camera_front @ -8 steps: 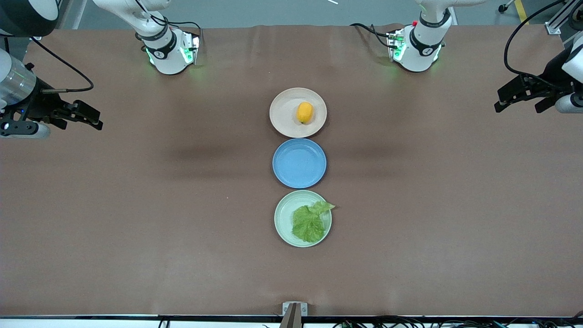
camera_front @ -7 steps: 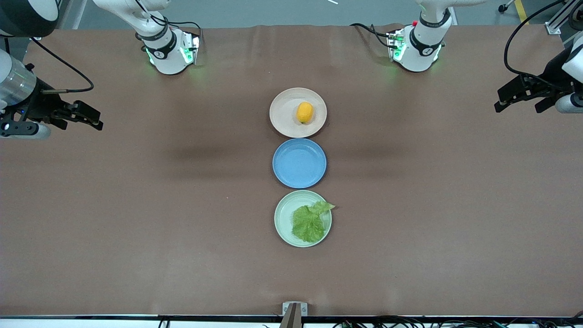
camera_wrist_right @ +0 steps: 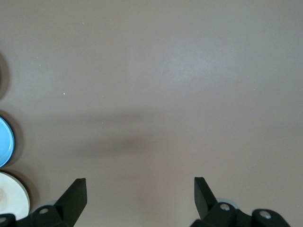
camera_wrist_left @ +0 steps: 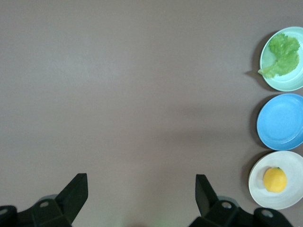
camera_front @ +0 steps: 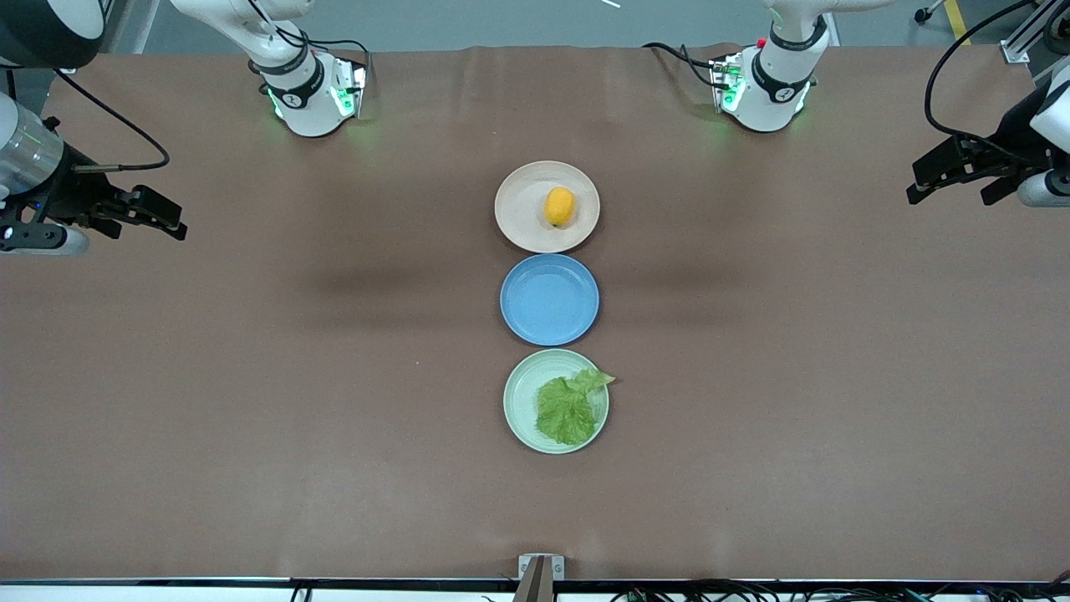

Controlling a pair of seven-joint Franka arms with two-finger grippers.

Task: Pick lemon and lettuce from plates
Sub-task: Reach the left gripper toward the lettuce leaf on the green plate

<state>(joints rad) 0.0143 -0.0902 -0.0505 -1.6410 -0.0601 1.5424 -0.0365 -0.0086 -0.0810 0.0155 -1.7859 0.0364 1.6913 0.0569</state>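
Note:
The lemon (camera_front: 559,206) lies on the beige-cream plate (camera_front: 520,209), the plate farthest from the front camera; it also shows in the left wrist view (camera_wrist_left: 274,179) on that plate (camera_wrist_left: 258,189). The lettuce (camera_front: 567,408) lies on the mint green plate (camera_front: 518,401), nearest the front camera, its stem over the rim; it shows in the left wrist view (camera_wrist_left: 282,55) too. My left gripper (camera_front: 953,180) is open and empty, up in the air at the left arm's end of the table. My right gripper (camera_front: 150,217) is open and empty at the right arm's end.
An empty blue plate (camera_front: 549,299) sits between the two plates, touching both. The table is covered with a brown cloth (camera_front: 334,418). A small metal bracket (camera_front: 540,566) stands at the table edge nearest the front camera.
The right gripper, the left arm, plates, lemon and lettuce have not moved.

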